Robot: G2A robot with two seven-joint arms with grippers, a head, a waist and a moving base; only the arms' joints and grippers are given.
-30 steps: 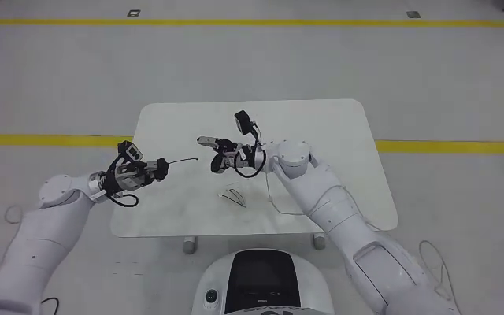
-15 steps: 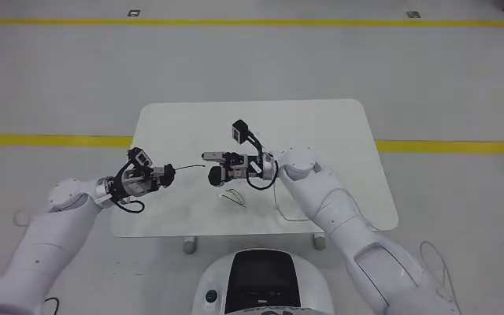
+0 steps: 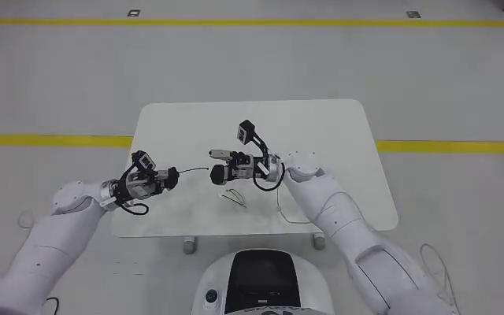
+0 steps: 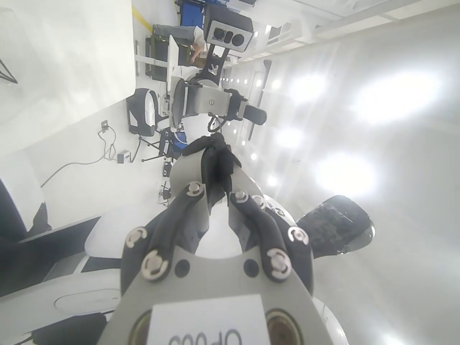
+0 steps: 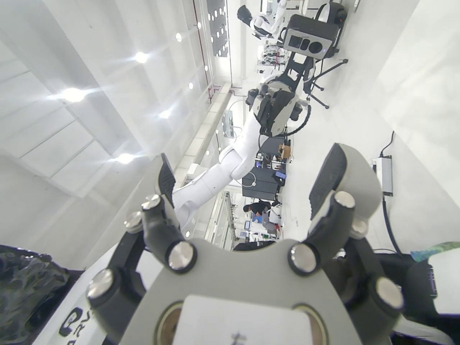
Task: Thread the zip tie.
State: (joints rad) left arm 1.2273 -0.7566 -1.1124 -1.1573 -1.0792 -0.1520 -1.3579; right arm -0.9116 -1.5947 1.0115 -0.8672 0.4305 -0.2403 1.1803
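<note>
Over the left part of the white counter [image 3: 331,134], nearer its front edge, the left jaws are pinched tight on the zip tie [image 3: 193,168]. Its thin black strap sticks out above the counter toward the right jaws. The right jaws, over the counter's middle, stand wide apart with nothing between them. The strap's tip ends just beside them; whether it touches cannot be told. A small tangle of thin dark strips [image 3: 233,197] lies near the front edge.
</note>
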